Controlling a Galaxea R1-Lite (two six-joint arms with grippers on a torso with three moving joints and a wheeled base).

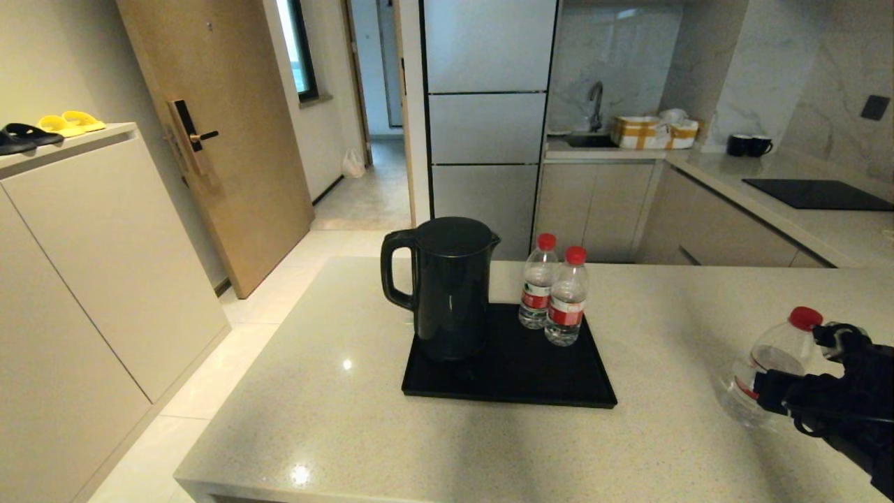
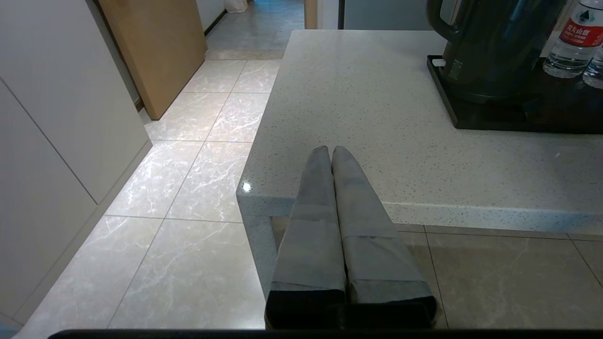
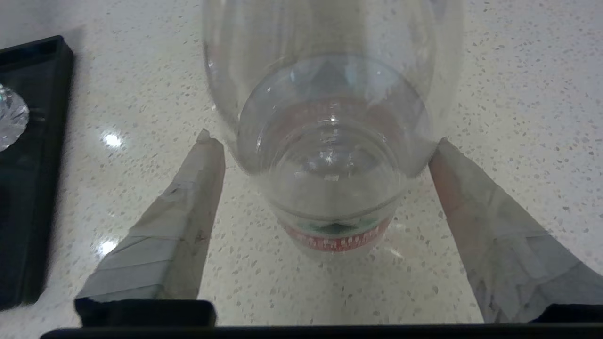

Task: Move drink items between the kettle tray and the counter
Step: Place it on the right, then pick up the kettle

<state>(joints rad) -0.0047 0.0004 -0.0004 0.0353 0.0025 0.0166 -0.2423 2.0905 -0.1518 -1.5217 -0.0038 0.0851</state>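
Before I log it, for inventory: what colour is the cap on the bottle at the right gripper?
Red cap; the head view shows it best.

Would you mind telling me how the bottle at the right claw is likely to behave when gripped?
The bottle looks like thin clear plastic, so it may dent under the right claw. It seems to hold a good deal of water, probably not so light. Round and standing upright on the counter, it could roll if it falls.

Head view: high, looks forward and down over beige speckled stone counter (image 1: 391, 419), flat black rimmed tray (image 1: 517, 381) mid-distance. Left wrist view: low, off counter's near corner, faces tray edge (image 2: 471, 123). Right wrist view: very close above counter (image 3: 518, 70); tray corner (image 3: 28, 188) shared.
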